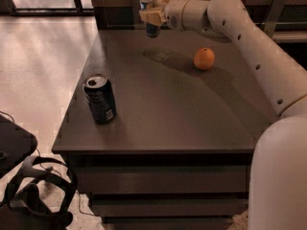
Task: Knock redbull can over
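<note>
Your gripper (150, 16) was clasped on the redbull can (152, 30) and held it upright at the far edge of the table (168, 114). An orange (204, 58) lay near it, and a dark can (100, 98) stood well apart.

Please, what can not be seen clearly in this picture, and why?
- Camera view: the gripper, at the far edge of the table, covers the middle of the redbull can.
- Camera view: the label print on the dark can is too small to read.
- Camera view: right and bottom edges cut off the robot body.
</note>
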